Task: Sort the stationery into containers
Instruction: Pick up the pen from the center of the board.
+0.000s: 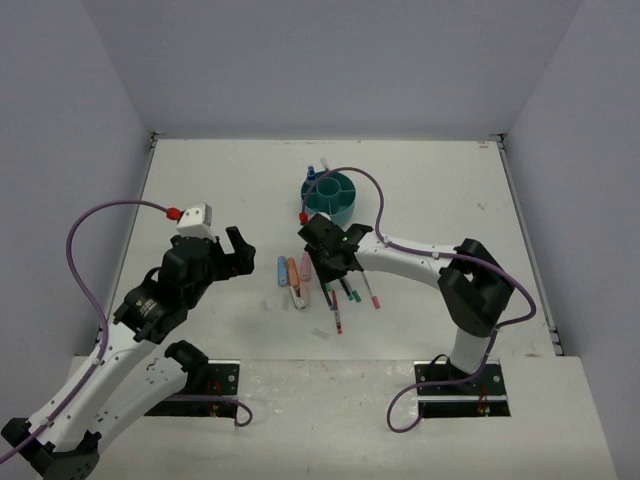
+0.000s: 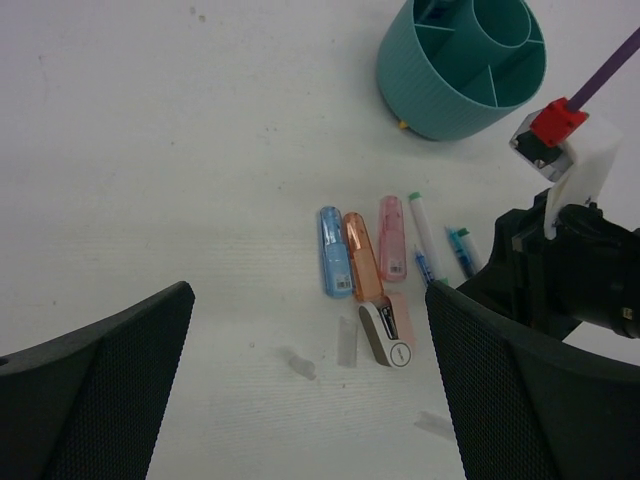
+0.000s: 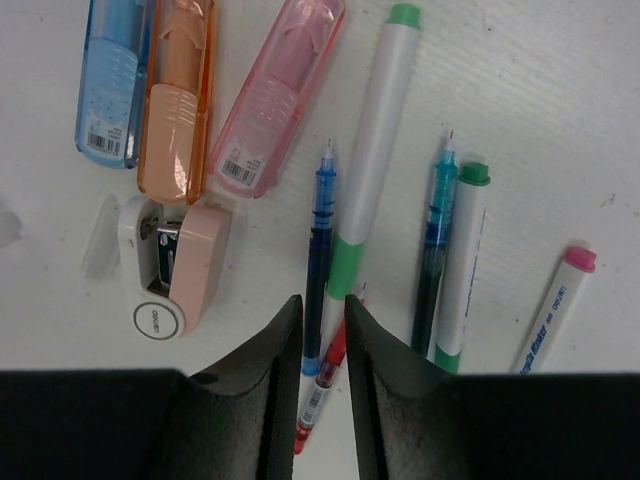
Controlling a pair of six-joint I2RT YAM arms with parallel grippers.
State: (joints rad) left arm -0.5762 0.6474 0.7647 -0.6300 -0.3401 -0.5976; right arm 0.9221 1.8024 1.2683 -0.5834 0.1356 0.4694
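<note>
Plastic pens [image 3: 462,260] are light, stiff and slick, and likely to roll; best taken mid-barrel. Lower left, left gripper [image 1: 232,252] hangs spread wide, empty. At centre, right gripper [image 3: 322,330] has jaws nearly together above red pen [image 3: 318,395], with green pen [image 3: 375,130] ending at its tips; it pinches nothing. Counted: three pens, three markers [image 3: 175,110], three pastel cases, one stapler [image 3: 190,265]. Upper centre stands one organiser [image 1: 336,209].

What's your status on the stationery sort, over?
Left gripper open, empty. Right gripper jaws narrow, above white green-capped pen and red pen; nothing gripped. Teal organiser just beyond, nothing seen blocking.
</note>
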